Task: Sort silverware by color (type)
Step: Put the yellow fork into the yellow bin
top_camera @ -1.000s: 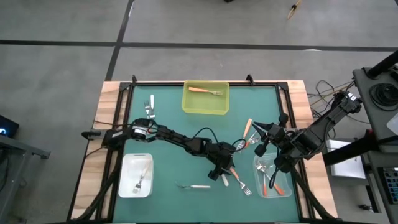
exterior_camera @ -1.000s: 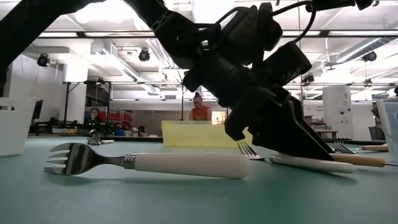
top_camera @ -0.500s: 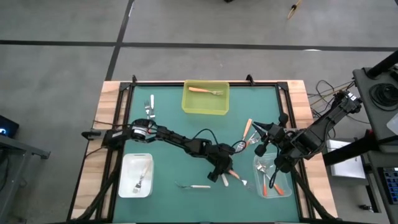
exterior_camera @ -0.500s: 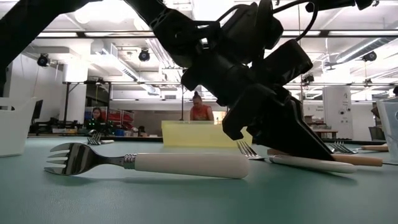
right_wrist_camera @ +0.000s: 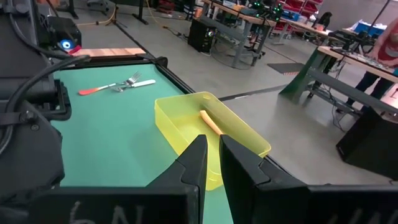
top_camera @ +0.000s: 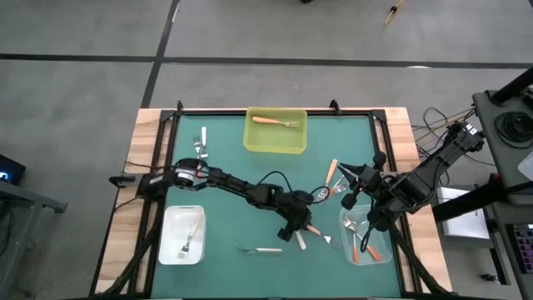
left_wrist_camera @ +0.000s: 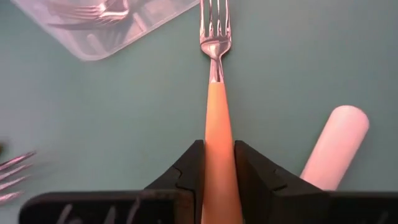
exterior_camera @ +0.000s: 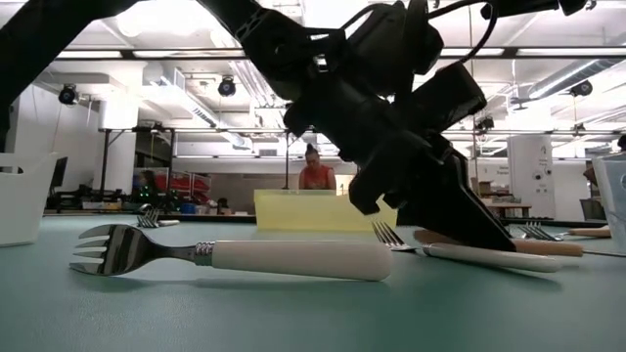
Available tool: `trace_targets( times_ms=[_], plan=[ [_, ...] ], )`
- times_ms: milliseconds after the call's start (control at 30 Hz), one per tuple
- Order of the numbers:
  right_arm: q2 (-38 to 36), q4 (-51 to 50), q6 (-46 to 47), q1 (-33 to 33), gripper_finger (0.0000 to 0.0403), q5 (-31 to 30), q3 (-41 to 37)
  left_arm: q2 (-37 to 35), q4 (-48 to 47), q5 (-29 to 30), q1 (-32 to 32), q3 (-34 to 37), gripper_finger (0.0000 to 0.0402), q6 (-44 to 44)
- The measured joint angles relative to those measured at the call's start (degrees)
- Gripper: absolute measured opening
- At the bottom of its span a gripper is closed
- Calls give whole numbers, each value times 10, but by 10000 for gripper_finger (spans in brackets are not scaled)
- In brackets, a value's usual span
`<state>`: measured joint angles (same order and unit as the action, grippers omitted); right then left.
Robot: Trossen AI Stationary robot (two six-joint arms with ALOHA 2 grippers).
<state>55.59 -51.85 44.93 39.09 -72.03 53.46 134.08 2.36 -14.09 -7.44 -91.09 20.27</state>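
Reaching across the green table (top_camera: 225, 217), the left gripper (top_camera: 301, 232) is seen low over the mat right of centre, its two fingers (left_wrist_camera: 186, 177) closed against the sides of a light orange fork (left_wrist_camera: 217, 124). That fork's handle is pinched between them and its metal tines point away toward a clear tray (left_wrist_camera: 118, 25) that holds other forks. Just beside the held handle, a white fork handle (left_wrist_camera: 333, 146) lies on the mat.

The right gripper (top_camera: 350, 190) is held above the table's right side, near the clear tray (top_camera: 371, 254); its fingers (right_wrist_camera: 193, 165) are nearly together with nothing between them.

The rest of the silverware is spread out: one orange fork (top_camera: 275, 122) lies in the yellow bin (top_camera: 254, 142) at the far edge, one fork (top_camera: 189, 240) in the white bin (top_camera: 171, 250) at the near left, a white-handled fork (top_camera: 260, 249) on the mat at the near middle, and two forks (top_camera: 201, 143) at the far left. In the low view the white-handled fork (exterior_camera: 245, 256) lies flat in the foreground.
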Motion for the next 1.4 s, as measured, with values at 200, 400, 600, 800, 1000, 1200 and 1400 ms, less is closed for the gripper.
trace_targets(
  times_ms=[200,400,600,800,1000,1200,1400],
  plan=[
    [0,-1,0,0,34,5,0,-37,-69,-2,3,0,51,0],
    [0,-1,0,0,34,5,0,-90,-154,-5,13,0,51,3],
    [0,3,15,0,34,5,0,-147,-260,21,40,0,51,31],
    [0,4,40,-7,33,5,0,-213,-346,31,95,2,51,61],
    [0,28,44,-43,33,5,0,-272,-369,31,177,20,51,95],
    [17,29,45,-102,33,7,-1,-303,-370,31,283,51,51,127],
    [29,29,6,-181,33,26,0,-295,-371,41,388,51,51,137]
  ],
)
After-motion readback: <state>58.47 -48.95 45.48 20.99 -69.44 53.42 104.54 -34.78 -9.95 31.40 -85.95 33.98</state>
